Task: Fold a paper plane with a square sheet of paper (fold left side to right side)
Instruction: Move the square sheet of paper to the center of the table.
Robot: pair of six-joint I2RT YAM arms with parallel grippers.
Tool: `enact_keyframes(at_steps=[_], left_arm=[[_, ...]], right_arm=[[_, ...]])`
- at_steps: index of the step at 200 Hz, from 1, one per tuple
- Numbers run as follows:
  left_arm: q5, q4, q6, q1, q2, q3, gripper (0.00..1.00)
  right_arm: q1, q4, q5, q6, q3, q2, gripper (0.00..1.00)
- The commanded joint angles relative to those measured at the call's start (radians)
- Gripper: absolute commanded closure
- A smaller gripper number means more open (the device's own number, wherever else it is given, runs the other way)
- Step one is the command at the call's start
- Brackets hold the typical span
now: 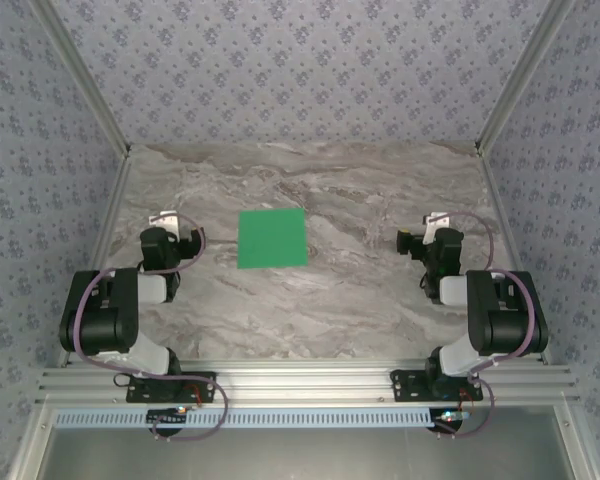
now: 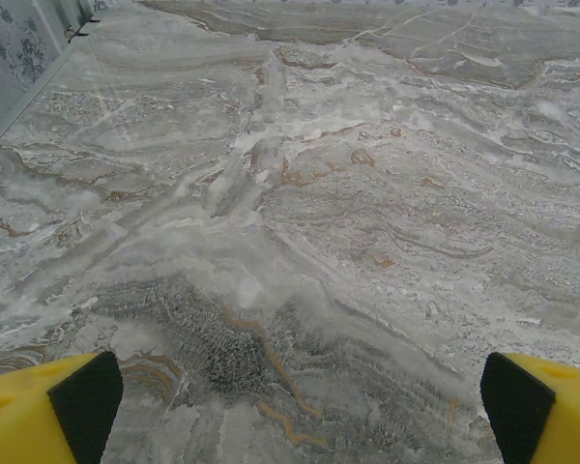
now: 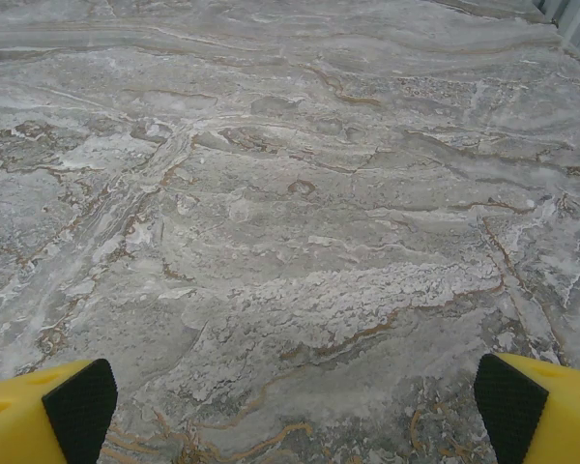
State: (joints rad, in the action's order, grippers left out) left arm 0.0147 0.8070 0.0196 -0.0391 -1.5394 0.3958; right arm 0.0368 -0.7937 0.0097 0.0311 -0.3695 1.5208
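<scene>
The square sheet of paper [image 1: 272, 238], bright green and flat, lies on the marble table [image 1: 310, 300] between the two arms. My left gripper [image 1: 170, 222] sits to its left, apart from it. My right gripper [image 1: 427, 225] sits farther off to its right. In the left wrist view the left gripper [image 2: 300, 401] is open, its yellow fingers [image 2: 87, 401] wide apart over bare marble. The right wrist view shows the right gripper [image 3: 295, 401] open too, with black pads [image 3: 507, 406] wide apart and nothing between them.
Patterned walls and aluminium posts [image 1: 90, 85] enclose the table on the left, back and right. An aluminium rail [image 1: 300, 385] carrying both arm bases runs along the near edge.
</scene>
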Motion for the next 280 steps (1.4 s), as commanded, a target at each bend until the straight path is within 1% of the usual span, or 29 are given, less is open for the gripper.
enact_keyframes(at_steps=[1, 99, 109, 116, 127, 140, 154, 166, 178, 195, 212, 224, 244, 263, 280], left_arm=[[-0.016, 0.002, 0.008, 0.005, 0.007, 0.019, 0.02], [-0.015, 0.005, 0.009, 0.004, 0.007, 0.017, 0.02], [-0.002, -0.009, 0.016, 0.003, 0.018, 0.022, 0.02], [0.005, -0.034, 0.018, 0.003, 0.053, 0.024, 0.02], [0.024, -0.169, 0.031, 0.005, 0.152, 0.049, 0.02], [0.061, -0.418, 0.098, 0.004, 0.272, 0.119, 0.02], [0.071, -0.670, 0.239, 0.005, 0.358, 0.219, 0.02], [0.029, -0.857, 0.327, 0.015, 0.375, 0.304, 0.02], [0.014, -0.947, 0.366, 0.071, 0.372, 0.349, 0.02], [0.074, -1.011, 0.382, 0.233, 0.337, 0.377, 0.02], [0.129, -1.068, 0.391, 0.383, 0.240, 0.430, 0.02], [0.148, -1.088, 0.403, 0.455, 0.147, 0.479, 0.02], [0.164, -1.120, 0.404, 0.537, -0.027, 0.590, 0.02], [0.155, -1.162, 0.399, 0.580, -0.179, 0.721, 0.02], [0.143, -1.171, 0.400, 0.604, -0.279, 0.813, 0.02]], right_arm=[[0.001, -0.016, -0.010, -0.009, -0.019, 0.001, 0.00], [0.023, -0.020, -0.051, -0.022, -0.016, 0.001, 0.00], [0.023, -0.027, -0.050, -0.022, -0.014, -0.004, 0.00], [0.023, -0.003, -0.037, -0.026, -0.020, -0.029, 0.00], [0.023, 0.105, -0.020, -0.035, -0.050, -0.110, 0.00], [0.021, 0.319, -0.010, -0.070, -0.109, -0.215, 0.00], [0.006, 0.516, -0.011, -0.126, -0.163, -0.313, 0.00], [-0.030, 0.639, 0.002, -0.174, -0.193, -0.388, 0.00], [-0.077, 0.725, 0.014, -0.229, -0.205, -0.453, 0.00], [-0.169, 0.807, 0.036, -0.284, -0.204, -0.529, 0.00], [-0.273, 0.878, 0.091, -0.331, -0.200, -0.586, 0.00], [-0.341, 0.925, 0.112, -0.359, -0.201, -0.612, 0.00], [-0.429, 0.988, 0.153, -0.387, -0.199, -0.644, 0.00], [-0.491, 1.031, 0.181, -0.396, -0.193, -0.667, 0.00], [-0.533, 1.065, 0.215, -0.403, -0.187, -0.685, 0.00]])
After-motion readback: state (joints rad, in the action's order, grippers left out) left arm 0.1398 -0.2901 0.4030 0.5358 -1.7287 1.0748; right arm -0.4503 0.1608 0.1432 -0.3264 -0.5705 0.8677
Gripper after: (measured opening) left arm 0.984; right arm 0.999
